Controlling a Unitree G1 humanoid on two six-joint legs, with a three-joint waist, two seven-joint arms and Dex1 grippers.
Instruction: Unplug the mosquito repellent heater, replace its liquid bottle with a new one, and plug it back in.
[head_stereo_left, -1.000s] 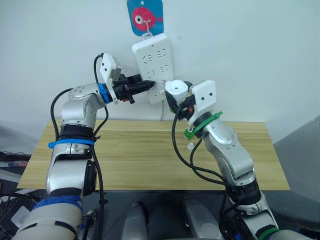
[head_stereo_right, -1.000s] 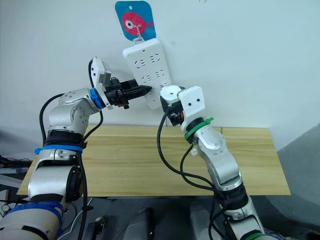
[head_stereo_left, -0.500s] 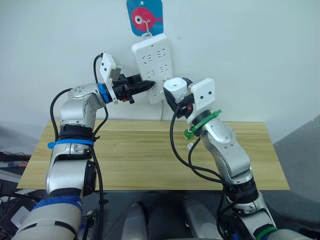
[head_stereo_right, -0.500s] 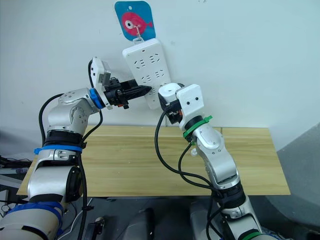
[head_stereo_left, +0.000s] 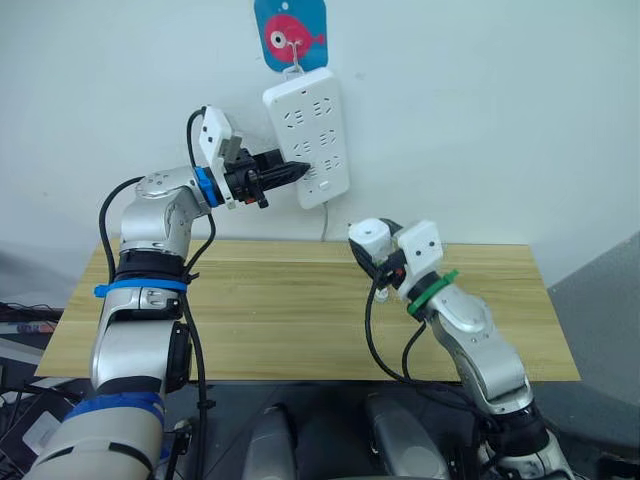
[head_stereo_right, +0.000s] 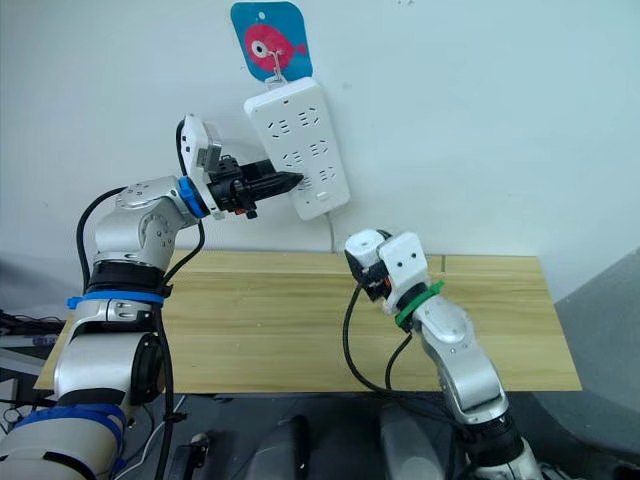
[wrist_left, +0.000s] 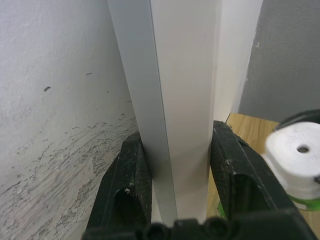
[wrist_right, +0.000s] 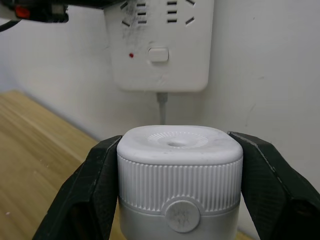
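The mosquito repellent heater (wrist_right: 179, 172), a small rounded white unit with a round vent on top, sits between my right gripper's (head_stereo_left: 372, 246) black fingers, which are shut on its sides. It hangs a little above the far part of the wooden table (head_stereo_left: 270, 310), below and to the right of the white power strip (head_stereo_left: 307, 135) on the wall. My left gripper (head_stereo_left: 292, 172) is shut on the strip's left edge, one finger on each face. The left wrist view shows a green part just under the heater (wrist_left: 296, 156); I cannot tell whether it is the liquid bottle.
The strip hangs tilted from a hook on a blue card with a red fish (head_stereo_left: 290, 32). Its cable (head_stereo_left: 325, 222) drops behind the table. The strip's switch (wrist_right: 158, 54) and lower sockets face the heater.
My right gripper has carried the heater down and away from the power strip's lower end to just above the table. The left gripper has kept its hold on the strip.
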